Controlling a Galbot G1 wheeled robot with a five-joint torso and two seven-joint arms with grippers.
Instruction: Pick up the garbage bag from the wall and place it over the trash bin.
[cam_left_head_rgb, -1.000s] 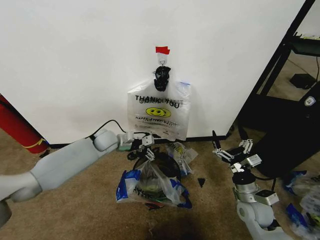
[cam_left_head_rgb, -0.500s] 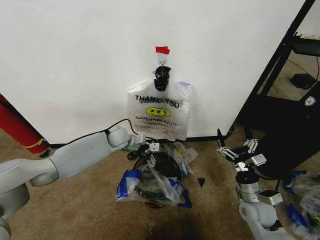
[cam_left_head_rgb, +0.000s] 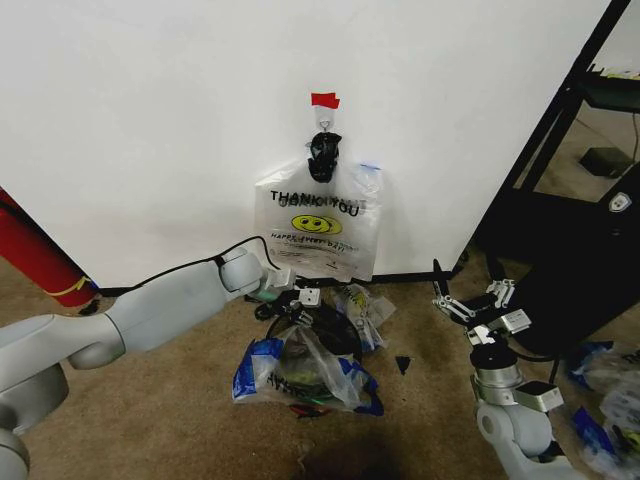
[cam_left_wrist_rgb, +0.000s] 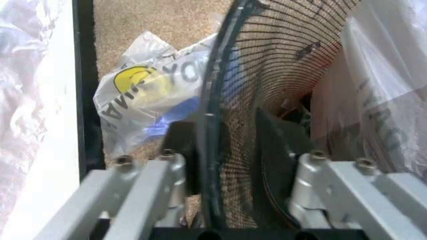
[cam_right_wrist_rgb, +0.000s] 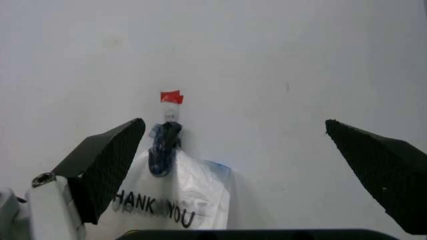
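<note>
1. The left gripper (cam_left_head_rgb: 303, 300) is low at the foot of the wall (cam_left_head_rgb: 150, 120), at the rim of the trash bin (cam_left_head_rgb: 325, 325). In the left wrist view its two fingers (cam_left_wrist_rgb: 273, 150) stand apart, one on each side of the bin's black mesh wall (cam_left_wrist_rgb: 267, 75); whether the pads press the mesh is hard to tell.
2. The trash bin stands on the carpet (cam_left_head_rgb: 150, 400) just in front of the black baseboard (cam_left_head_rgb: 420, 275). Most of it is hidden by a see-through bag with blue patches (cam_left_head_rgb: 300, 375) draped around it; the lettering on that bag cannot be read.
3. The garbage bag (cam_left_head_rgb: 320, 225) hangs flat on the wall from a small hook (cam_left_head_rgb: 324, 121) under a strip of red tape (cam_left_head_rgb: 324, 100). Its dark handles are bunched at the hook. Its print is doubled and blurred, as if two layers overlap; a yellow smiley and a blue corner show.
4. The right gripper (cam_left_head_rgb: 470, 300) is held over the carpet near the tall black cabinet (cam_left_head_rgb: 560, 230), well apart from the bin, its fingers spread wide and holding nothing. In the right wrist view the wall bag's lower part is cut off.
5. More bags lie at the right edge of the carpet, partly cut off.
</note>
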